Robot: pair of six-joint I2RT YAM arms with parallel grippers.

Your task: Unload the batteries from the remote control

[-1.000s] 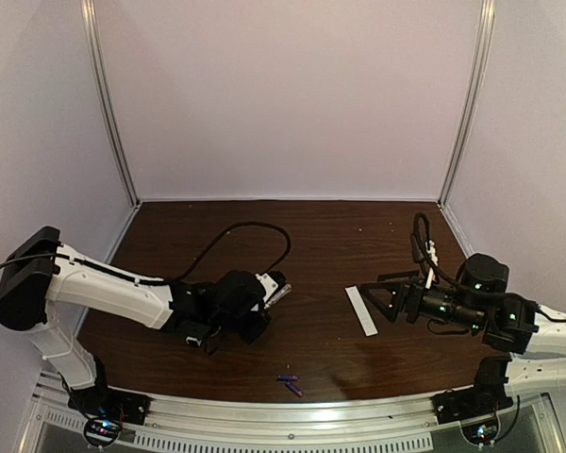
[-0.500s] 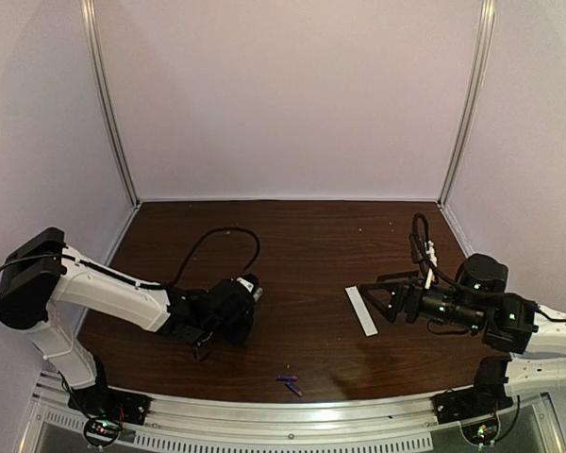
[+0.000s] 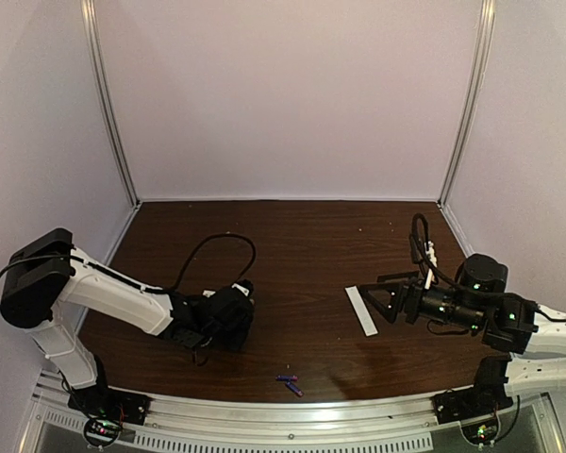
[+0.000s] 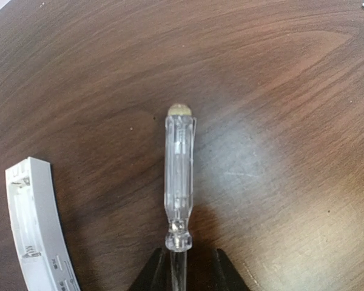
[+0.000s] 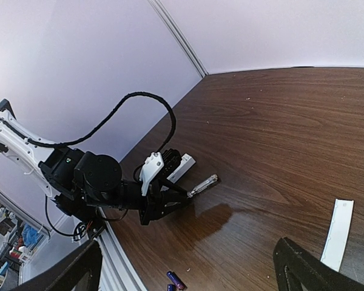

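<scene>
Lilac-white walls [image 3: 283,94] box in the dark wood table [image 3: 311,236] that I am working from afar. On my monitor the left arm [image 3: 123,293] stretches low across the table's left side. Its left gripper [image 4: 188,274] points at the tabletop with its jaws parted a little, one on each side of a thin metal shaft, and a gap shows between the shaft and one fingertip. The right arm [image 3: 509,316] reaches in from the right edge, and the right gripper [image 3: 375,302] hangs spread wide and empty near the flat white cover strip [image 3: 366,323].

The white remote control [image 4: 33,224] lies on the table just beside the left gripper, bay side up, with a spring contact showing in the recess. The shaft belongs to the clear-handled screwdriver [image 4: 179,176], which lies flat on the wood with its handle pointing away from the fingers. Smallest of all, the two blue-purple batteries [image 3: 288,382] lie close together near the table's front edge, between the two arms and well apart from the remote control.
</scene>
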